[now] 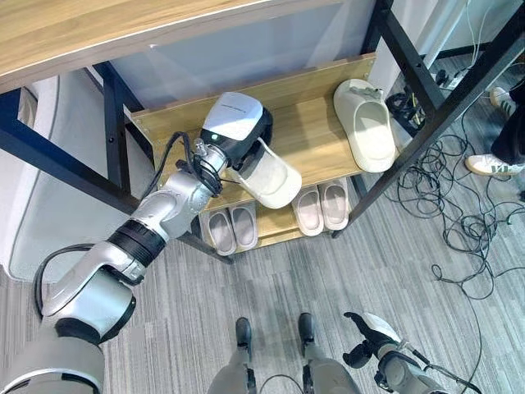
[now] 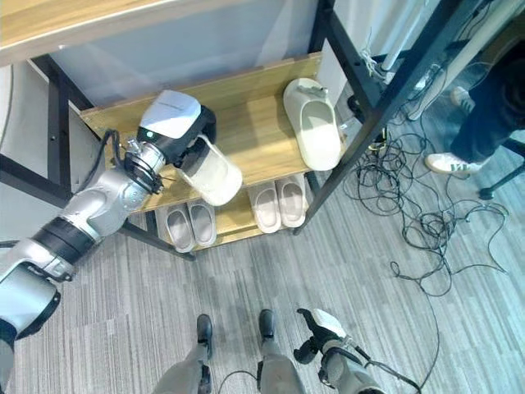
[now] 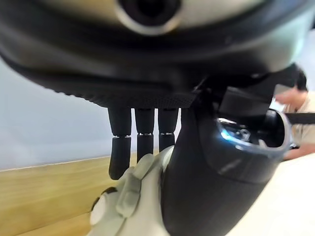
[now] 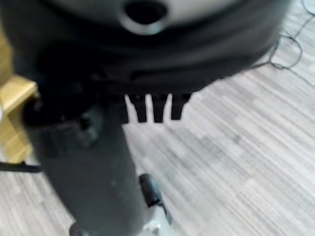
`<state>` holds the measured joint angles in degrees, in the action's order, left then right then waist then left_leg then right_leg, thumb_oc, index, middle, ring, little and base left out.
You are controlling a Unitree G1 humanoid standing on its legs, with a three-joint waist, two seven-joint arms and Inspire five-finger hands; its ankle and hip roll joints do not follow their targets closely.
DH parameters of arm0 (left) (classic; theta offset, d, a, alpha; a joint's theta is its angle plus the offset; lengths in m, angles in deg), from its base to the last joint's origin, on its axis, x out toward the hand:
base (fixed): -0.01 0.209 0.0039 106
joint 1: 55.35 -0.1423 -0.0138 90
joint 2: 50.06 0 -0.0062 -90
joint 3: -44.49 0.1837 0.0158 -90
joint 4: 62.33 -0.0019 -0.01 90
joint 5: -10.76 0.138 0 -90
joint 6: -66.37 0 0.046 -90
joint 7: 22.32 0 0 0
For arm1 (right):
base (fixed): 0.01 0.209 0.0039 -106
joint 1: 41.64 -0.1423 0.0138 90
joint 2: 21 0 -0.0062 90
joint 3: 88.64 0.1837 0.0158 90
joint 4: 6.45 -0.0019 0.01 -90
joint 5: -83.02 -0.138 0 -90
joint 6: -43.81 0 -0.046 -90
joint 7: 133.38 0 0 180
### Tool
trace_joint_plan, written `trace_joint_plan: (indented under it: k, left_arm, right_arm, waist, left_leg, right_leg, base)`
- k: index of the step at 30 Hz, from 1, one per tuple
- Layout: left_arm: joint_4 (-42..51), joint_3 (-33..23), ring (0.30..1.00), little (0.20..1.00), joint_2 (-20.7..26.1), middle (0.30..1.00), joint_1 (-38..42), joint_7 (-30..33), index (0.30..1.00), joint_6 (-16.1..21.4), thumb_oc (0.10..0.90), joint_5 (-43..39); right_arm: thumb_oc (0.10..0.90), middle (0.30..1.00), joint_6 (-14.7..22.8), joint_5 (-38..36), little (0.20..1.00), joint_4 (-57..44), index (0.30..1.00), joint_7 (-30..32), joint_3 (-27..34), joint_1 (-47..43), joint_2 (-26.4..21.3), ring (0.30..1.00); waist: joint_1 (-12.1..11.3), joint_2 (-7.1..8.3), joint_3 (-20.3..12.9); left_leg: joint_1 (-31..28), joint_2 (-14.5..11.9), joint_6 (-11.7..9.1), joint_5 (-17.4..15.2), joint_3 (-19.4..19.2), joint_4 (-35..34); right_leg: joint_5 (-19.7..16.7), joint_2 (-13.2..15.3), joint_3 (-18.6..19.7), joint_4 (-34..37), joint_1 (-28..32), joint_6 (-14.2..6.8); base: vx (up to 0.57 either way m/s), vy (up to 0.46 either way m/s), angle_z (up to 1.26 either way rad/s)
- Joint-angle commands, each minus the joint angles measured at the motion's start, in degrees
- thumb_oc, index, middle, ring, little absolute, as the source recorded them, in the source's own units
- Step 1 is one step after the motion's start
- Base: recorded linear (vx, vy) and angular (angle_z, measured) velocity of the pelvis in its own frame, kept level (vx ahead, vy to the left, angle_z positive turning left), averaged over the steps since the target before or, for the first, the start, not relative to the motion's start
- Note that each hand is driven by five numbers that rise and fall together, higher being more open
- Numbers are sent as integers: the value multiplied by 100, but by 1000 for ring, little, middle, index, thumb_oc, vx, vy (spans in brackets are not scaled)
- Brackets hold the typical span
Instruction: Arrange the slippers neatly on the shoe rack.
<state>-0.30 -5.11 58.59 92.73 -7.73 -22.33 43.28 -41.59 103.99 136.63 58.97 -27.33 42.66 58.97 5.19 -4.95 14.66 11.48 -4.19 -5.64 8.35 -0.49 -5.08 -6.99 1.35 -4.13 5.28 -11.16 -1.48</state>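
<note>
My left hand [image 1: 238, 123] reaches onto the middle wooden shelf [image 1: 316, 144] of the shoe rack and is shut on a cream slipper [image 1: 272, 179]. The slipper is tilted, its toe end hanging past the shelf's front edge. In the left wrist view the fingers [image 3: 140, 142] and thumb are curled round the cream slipper [image 3: 130, 196]. A second cream slipper [image 1: 366, 123] lies flat at the shelf's right end, toe toward the back. My right hand [image 1: 371, 335] hangs low over the floor, fingers relaxed and holding nothing.
Two pairs of pale slippers [image 1: 231, 227] [image 1: 322, 207] stand on the bottom shelf. A black diagonal frame bar [image 1: 426, 123] borders the rack's right side. Tangled cables [image 1: 447, 193] cover the floor to the right, where a person's white shoe [image 1: 492, 167] stands.
</note>
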Motion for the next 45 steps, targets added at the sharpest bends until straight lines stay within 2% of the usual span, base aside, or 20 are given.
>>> trace_joint_plan:
  k: [1, 12, 15, 18, 19, 21, 23, 24, 27, 28, 29, 30, 31, 32, 35, 36, 40, 42, 43, 45]
  left_arm:
    - [2, -823, 300, 300, -238, 300, 520, 730, 300, 30, 400, -177]
    - [116, -736, 300, 300, -397, 300, 481, 877, 300, 97, 400, -201]
    - [204, -709, 300, 300, -505, 300, 349, 808, 300, 124, 400, -218]
    - [262, -719, 300, 300, -657, 300, 228, 746, 300, 206, 400, -321]
    - [269, -727, 300, 300, -669, 300, 180, 742, 300, 219, 400, -374]
    - [382, -768, 300, 300, -684, 300, 51, 686, 300, 210, 400, -378]
    - [510, -821, 300, 300, -631, 300, -107, 664, 300, 203, 400, -355]
    - [567, -883, 300, 300, -595, 300, -232, 652, 300, 213, 400, -325]
    - [724, -973, 300, 300, -415, 300, -507, 632, 300, 209, 400, -268]
    - [798, -1059, 300, 300, -216, 300, -622, 640, 300, 167, 400, -251]
    - [865, -1114, 300, 300, -127, 300, -684, 632, 300, 144, 400, -239]
    - [884, -1130, 300, 300, -110, 300, -697, 623, 300, 138, 400, -239]
    - [1020, -1232, 300, 300, 15, 300, -800, 626, 300, 134, 400, -207]
    - [1072, -1319, 300, 300, 12, 300, -888, 628, 300, 125, 400, -213]
    - [1161, -1484, 300, 300, 20, 300, -1026, 651, 300, 119, 400, -230]
    - [1168, -1491, 300, 300, 23, 300, -1035, 648, 300, 118, 400, -230]
    - [1299, -1689, 300, 300, 185, 300, -1361, 744, 300, 157, 400, -268]
    - [1332, -1719, 300, 300, 223, 300, -1416, 749, 300, 171, 400, -210]
    - [1289, -1765, 300, 300, 195, 300, -1494, 767, 300, 182, 400, -220]
    - [1283, -1754, 300, 300, 168, 300, -1506, 769, 300, 192, 400, -231]
  right_arm:
    - [800, 900, 130, -121, 900, -285, 900, 234, 188, 441, -166, 900]
    - [800, 900, 181, -95, 900, -293, 900, 339, 320, 589, -291, 900]
    - [800, 900, 226, -136, 900, -356, 900, 350, 391, 694, -274, 900]
    - [800, 900, 262, -173, 900, -468, 900, 346, 473, 791, -286, 900]
    - [800, 900, 255, -179, 900, -490, 900, 350, 488, 774, -292, 900]
    - [800, 900, 265, -192, 900, -565, 900, 340, 595, 817, -271, 900]
    - [800, 900, 254, -221, 900, -584, 900, 339, 624, 825, -248, 900]
    - [800, 900, 218, -146, 900, -580, 900, 335, 620, 796, -244, 900]
    - [800, 900, 186, -27, 900, -612, 900, 284, 563, 753, -183, 900]
    - [800, 900, 161, 48, 900, -646, 900, 211, 562, 710, -146, 900]
    - [800, 900, 133, 92, 900, -649, 900, 178, 521, 648, -132, 900]
    - [800, 900, 129, 93, 900, -648, 900, 177, 508, 636, -132, 900]
    - [800, 900, 131, 149, 900, -681, 900, 149, 516, 610, -105, 900]
    - [800, 900, 129, 186, 900, -726, 900, 133, 528, 600, -99, 900]
    - [800, 900, 130, 196, 900, -770, 900, 96, 560, 499, -133, 900]
    - [800, 900, 129, 195, 900, -771, 900, 93, 556, 499, -137, 900]
    - [800, 900, 56, 264, 900, -795, 900, 22, 532, 439, -220, 900]
    - [800, 900, 63, 323, 900, -937, 900, -39, 529, 503, -256, 900]
    - [800, 900, 97, 357, 900, -981, 900, -61, 496, 505, -287, 900]
    - [800, 900, 122, 354, 900, -1061, 900, -58, 492, 528, -322, 900]
  waist:
    - [30, 175, -473]
    - [191, 98, -488]
    - [228, 199, -459]
    - [248, 463, -372]
    - [214, 507, -339]
    - [117, 603, -384]
    - [58, 658, -415]
    - [17, 614, -461]
    - [-166, 546, -450]
    - [-199, 481, -460]
    - [-193, 496, -417]
    - [-194, 521, -396]
    - [-175, 455, -352]
    - [-171, 440, -353]
    - [-159, 419, -432]
    - [-153, 407, -432]
    - [-129, 406, -443]
    - [-162, 539, -607]
    - [-158, 563, -701]
    - [-166, 565, -762]
  left_leg:
    - [25, 274, 214, -534, -73, 8]
    - [-12, 232, 234, -607, -217, 43]
    - [75, 230, 239, -820, -194, 593]
    - [488, 337, 138, -1117, -172, 1704]
    - [577, 373, 120, -1103, -109, 1988]
    - [706, 724, 256, -1248, 97, 1969]
    - [1036, 935, 339, -1101, 44, 2015]
    - [955, 950, 387, -1080, 95, 1844]
    - [486, 941, 489, -1040, 190, 1484]
    - [92, 801, 605, -1061, 215, 1269]
    - [-76, 781, 669, -1071, 171, 1225]
    - [-98, 802, 679, -1066, 148, 1212]
    - [-303, 723, 764, -1110, 158, 1196]
    - [-417, 726, 792, -1150, 182, 1151]
    - [-629, 695, 767, -1255, 214, 1023]
    - [-643, 685, 767, -1256, 219, 1011]
    - [-934, 623, 637, -1424, 320, 976]
    - [-985, 666, 558, -1517, 303, 984]
    - [-1003, 523, 460, -1513, 304, 996]
    - [-986, 423, 378, -1496, 338, 1018]
  right_leg:
    - [364, 192, 60, -164, -406, -367]
    - [447, 187, 266, -276, -486, -347]
    - [563, 207, 297, -412, -385, -297]
    - [655, 286, 259, -531, -178, -214]
    - [679, 288, 243, -561, -127, -202]
    - [736, 269, 149, -639, 48, -183]
    - [761, 202, 163, -690, 166, -153]
    - [855, 80, 211, -800, 165, -173]
    - [1251, -105, 264, -1795, 117, -201]
    - [1153, -45, 109, -2697, -154, -428]
    - [1000, 61, 96, -3163, -309, -576]
    - [1031, 82, 124, -3239, -334, -588]
    - [857, 168, 160, -3862, -542, -754]
    - [877, 217, 215, -3960, -657, -732]
    - [1031, 541, 314, -3118, -617, -595]
    - [1022, 532, 304, -3082, -590, -593]
    - [484, 891, 466, -1968, -815, -668]
    - [462, 928, 406, -1436, -410, -703]
    - [450, 785, 425, -1404, -276, -688]
    - [505, 691, 431, -1369, -188, -661]
  base:
    - [-13, 16, -13]
    - [1, 14, -12]
    - [-8, -51, 4]
    - [-5, -68, 14]
    - [37, -9, 11]
    - [102, -5, 9]
    - [116, 29, 16]
    - [132, 113, 15]
    - [191, 164, -40]
    - [182, 150, -97]
    - [131, 101, -111]
    - [98, 55, -91]
    - [96, 47, -86]
    - [150, 16, -43]
    - [127, -69, -2]
    - [107, -103, 4]
    - [161, -157, -4]
    - [205, -249, 10]
    - [159, -209, 11]
    - [109, -265, 6]
